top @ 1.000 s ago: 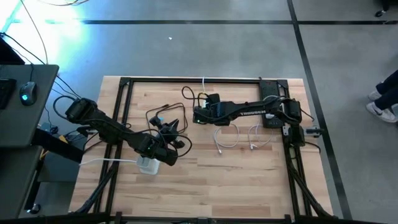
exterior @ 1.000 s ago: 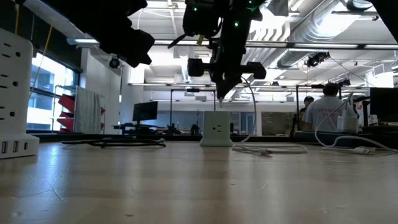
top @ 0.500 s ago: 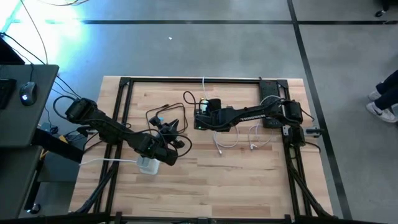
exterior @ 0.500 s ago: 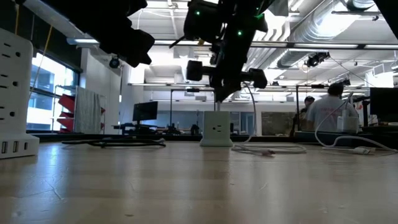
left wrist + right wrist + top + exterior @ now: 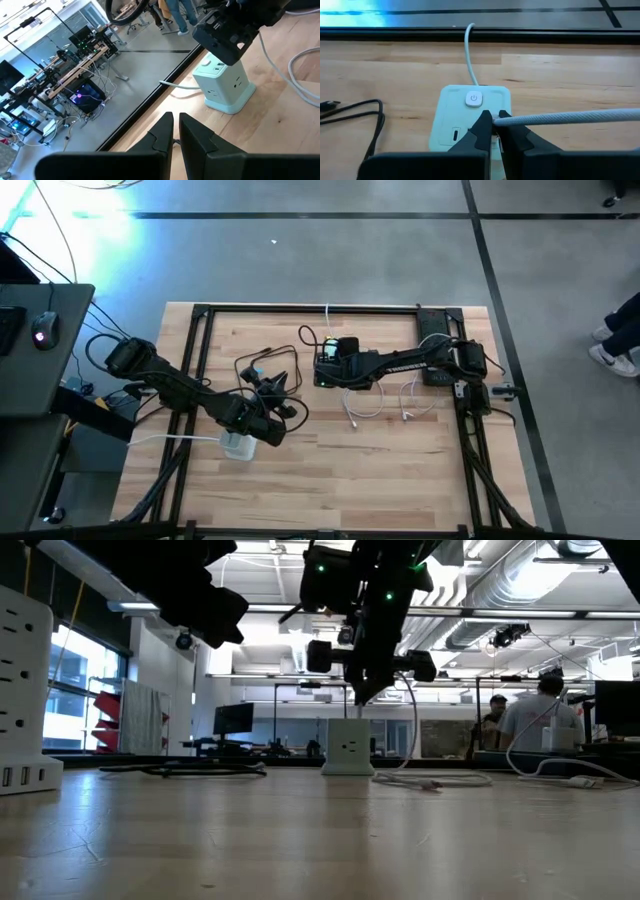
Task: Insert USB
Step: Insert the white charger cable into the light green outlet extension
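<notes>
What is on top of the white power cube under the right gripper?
The power cube shows a round power button and one port slot. The right gripper, shut on the white cable, hides the rest.

Grey floor (image 5: 300, 260), bright windows (image 5: 80, 670), ceiling ducts (image 5: 520, 580)

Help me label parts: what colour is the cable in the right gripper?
White; the cable shows best in the right wrist view.

Both arms are matte black, built of jointed, boxy segments with black cables looped along them. The right arm (image 5: 400, 364) bears white lettering, probably the maker's name, along its forearm. Small green lights glow on the housing just above the right gripper (image 5: 362, 697). Each gripper's fingers (image 5: 192, 140) are dark, angular wedges.
</notes>
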Robot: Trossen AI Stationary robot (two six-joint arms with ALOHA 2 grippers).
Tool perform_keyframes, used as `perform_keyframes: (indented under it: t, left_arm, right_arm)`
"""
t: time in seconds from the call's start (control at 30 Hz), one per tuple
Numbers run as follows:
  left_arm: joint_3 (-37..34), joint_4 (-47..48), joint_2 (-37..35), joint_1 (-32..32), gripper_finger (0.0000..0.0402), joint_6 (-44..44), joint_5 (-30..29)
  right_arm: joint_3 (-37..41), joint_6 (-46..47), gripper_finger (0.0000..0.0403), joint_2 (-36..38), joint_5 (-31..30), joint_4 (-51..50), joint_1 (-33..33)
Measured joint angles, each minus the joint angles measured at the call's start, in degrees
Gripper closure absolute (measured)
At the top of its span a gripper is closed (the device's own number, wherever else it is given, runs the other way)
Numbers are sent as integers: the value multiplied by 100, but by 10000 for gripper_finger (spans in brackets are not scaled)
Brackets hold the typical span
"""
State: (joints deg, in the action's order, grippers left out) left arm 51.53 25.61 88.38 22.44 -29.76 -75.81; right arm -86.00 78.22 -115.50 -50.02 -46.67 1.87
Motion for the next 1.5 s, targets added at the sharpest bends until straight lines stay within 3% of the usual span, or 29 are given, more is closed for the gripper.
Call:
perform_keyframes:
  t: [0.9, 1.5]
  left_arm:
    - [0, -2, 0, -1, 392, -2, 2]
    - [0, -2, 0, -2, 392, -2, 2]
  right_arm:
    - [-21, -113, 403, 2, 232, 58, 28]
    - [-205, -518, 403, 20, 850, -51, 255]
